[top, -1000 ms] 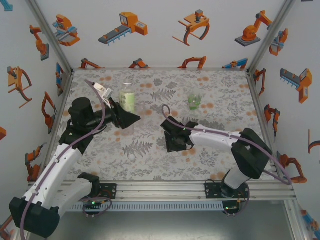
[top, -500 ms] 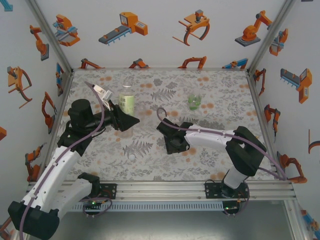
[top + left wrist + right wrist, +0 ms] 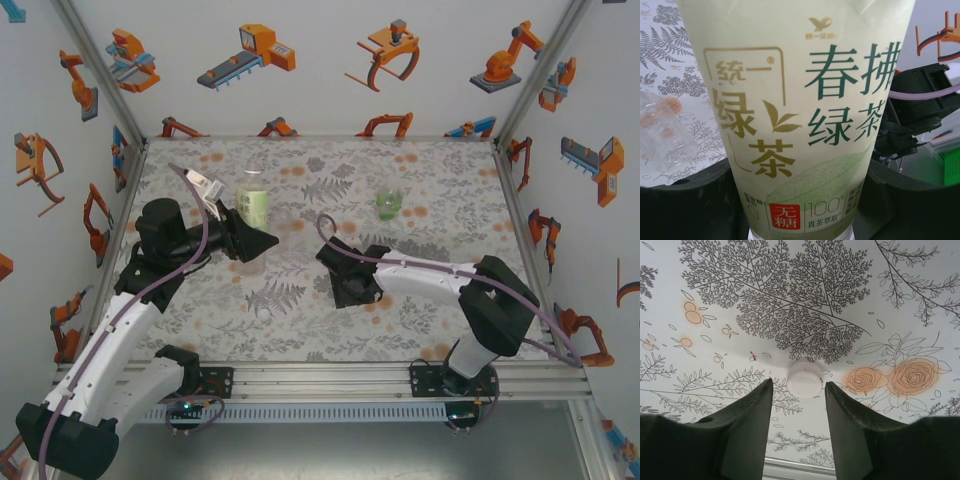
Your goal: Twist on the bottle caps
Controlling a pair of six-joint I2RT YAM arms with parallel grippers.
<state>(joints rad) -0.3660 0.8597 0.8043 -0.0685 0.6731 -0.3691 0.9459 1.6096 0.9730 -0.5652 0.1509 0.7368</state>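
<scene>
1. Bottle caps: none looks screwed on yet. Left gripper jaws clamped on the tall bottle, on its side, left side of the table.
2. White cap lies mid-table; right gripper jaws apart, straddling it, not gripping.
3. Squat green bottle further right, untouched. Both cappings remain.

Top camera looks down; wrist cameras sit close (sharing the mat).
</scene>
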